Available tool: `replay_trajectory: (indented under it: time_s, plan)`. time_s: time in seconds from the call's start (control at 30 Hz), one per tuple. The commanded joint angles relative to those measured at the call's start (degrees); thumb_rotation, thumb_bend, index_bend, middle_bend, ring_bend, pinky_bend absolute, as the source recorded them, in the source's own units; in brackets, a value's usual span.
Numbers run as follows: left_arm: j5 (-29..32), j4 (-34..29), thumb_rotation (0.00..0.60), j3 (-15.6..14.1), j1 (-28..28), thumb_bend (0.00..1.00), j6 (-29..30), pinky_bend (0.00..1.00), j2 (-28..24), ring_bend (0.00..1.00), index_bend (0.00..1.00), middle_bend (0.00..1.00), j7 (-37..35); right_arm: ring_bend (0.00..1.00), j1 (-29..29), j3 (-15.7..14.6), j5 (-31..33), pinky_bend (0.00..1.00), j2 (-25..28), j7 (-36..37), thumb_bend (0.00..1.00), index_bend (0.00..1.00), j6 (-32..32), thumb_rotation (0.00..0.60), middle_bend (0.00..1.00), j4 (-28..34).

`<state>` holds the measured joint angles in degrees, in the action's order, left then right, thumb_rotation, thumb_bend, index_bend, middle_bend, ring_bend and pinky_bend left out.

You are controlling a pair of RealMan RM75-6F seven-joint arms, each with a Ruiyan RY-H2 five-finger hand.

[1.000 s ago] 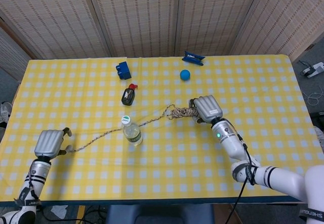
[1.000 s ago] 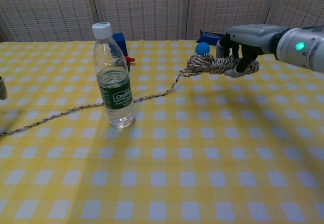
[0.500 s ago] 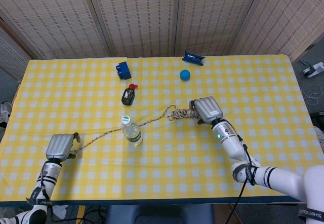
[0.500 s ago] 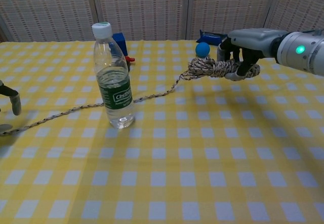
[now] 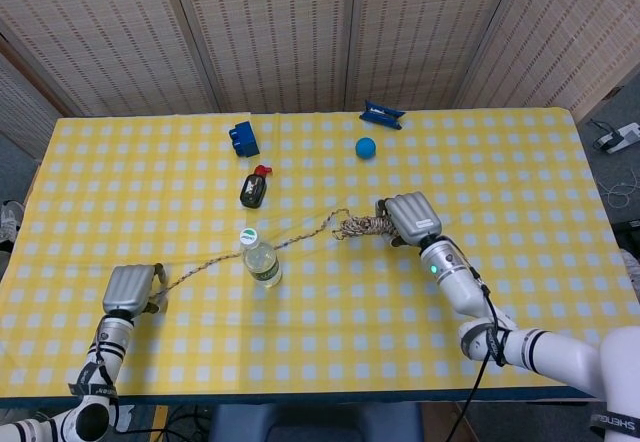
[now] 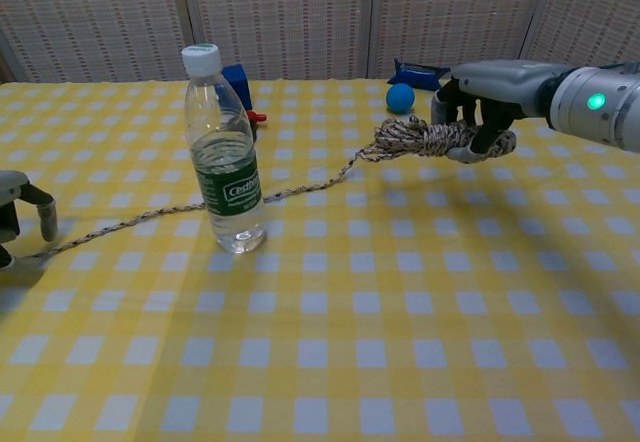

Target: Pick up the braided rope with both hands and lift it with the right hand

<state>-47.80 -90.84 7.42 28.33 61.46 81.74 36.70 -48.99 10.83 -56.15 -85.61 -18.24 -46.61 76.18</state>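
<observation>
Left hand (image 5: 132,288): at the near left, closer in than before. It is cut off in the chest view, so I cannot tell if its fingers hold the rope end.
Rope: the speckled braided rope (image 5: 300,234) runs from there, behind the clear plastic water bottle (image 6: 224,156), to the right.
Right hand (image 6: 478,112): its fingers grip the bunched rope above the yellow checked table (image 5: 330,352), slightly lower than before.

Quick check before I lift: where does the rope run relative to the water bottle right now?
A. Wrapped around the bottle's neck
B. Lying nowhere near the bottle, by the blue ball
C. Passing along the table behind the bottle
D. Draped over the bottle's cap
C: in the chest view the rope goes behind the water bottle's base, running from the right hand to the left hand.
</observation>
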Motion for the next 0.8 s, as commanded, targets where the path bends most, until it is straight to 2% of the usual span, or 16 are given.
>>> replay_trajectory:
  time_s: [0.03,0.57,0.8]
  plan:
    - [1.18,0.38,0.6,-0.15,0.5,0.29,0.09,1.0,0.37,0.99,0.56,0.98,0.61,0.46,0.05,-0.03,-0.07,0.49,-0.05,0.24,0.42,0.64,0.08,0.6,0.61,-0.1]
    - [4.45,0.89,0.6,-0.69,2.14,0.3,0.47,1.0,0.9,1.0,0.6,1.0,0.56,0.46,0.13,-0.08,-0.69,0.49,-0.32,1.36,0.42,0.64,0.43,0.6,0.61,-0.92]
    - [5.57,1.45,0.6,-0.81,2.71,0.35,0.32,1.0,0.96,1.0,0.61,1.0,0.32,0.46,0.21,-0.07,-0.86,0.49,-0.44,1.76,0.42,0.64,0.49,0.6,0.61,-1.17]
